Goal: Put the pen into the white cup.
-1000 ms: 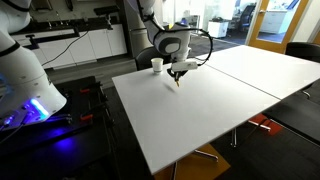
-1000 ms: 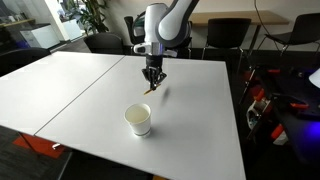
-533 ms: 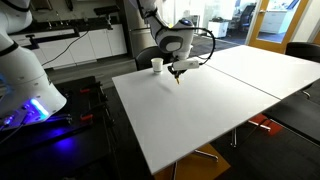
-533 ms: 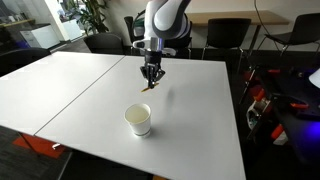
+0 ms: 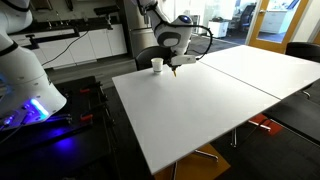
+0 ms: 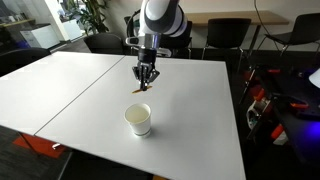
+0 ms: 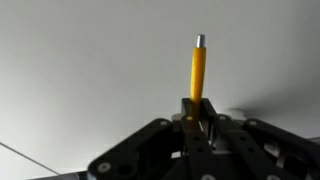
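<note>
My gripper (image 6: 146, 80) is shut on the pen (image 7: 198, 70), a thin orange stick with a grey tip that points away from the jaws in the wrist view. It hangs below the fingers in both exterior views (image 6: 142, 90) (image 5: 173, 72), lifted above the white table (image 6: 80, 100). The white cup (image 6: 138, 120) stands upright on the table, nearer the camera than the gripper. It also shows in an exterior view (image 5: 157, 65), just left of the gripper (image 5: 174, 66). The cup is out of the wrist view.
The white table (image 5: 200, 110) is made of two joined tops with a seam. Black chairs (image 6: 225, 35) stand at its far side. The base of my own white arm (image 5: 25, 85) with a blue light stands off the table. Red-and-black gear (image 6: 262, 105) lies beside the table.
My gripper has risen and moved toward the cup with the pen in it. The cup has not moved.
</note>
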Robot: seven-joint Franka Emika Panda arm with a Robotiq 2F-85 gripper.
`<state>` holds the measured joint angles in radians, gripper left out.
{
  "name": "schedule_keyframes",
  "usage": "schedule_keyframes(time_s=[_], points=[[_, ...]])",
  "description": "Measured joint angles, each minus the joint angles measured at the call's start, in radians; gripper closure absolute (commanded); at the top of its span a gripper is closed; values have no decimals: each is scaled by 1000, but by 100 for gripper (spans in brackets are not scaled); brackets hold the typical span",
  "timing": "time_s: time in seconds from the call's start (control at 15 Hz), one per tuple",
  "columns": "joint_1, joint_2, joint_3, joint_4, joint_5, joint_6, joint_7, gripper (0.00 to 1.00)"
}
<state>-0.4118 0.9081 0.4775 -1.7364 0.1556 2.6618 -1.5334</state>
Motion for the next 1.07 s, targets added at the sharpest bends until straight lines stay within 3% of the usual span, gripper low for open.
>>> schedule_keyframes(time_s=[0.47,1.07], points=[[-38,0,68,2,165,15,-24,97],[-151,12,200,-13,355,19,-200,97]])
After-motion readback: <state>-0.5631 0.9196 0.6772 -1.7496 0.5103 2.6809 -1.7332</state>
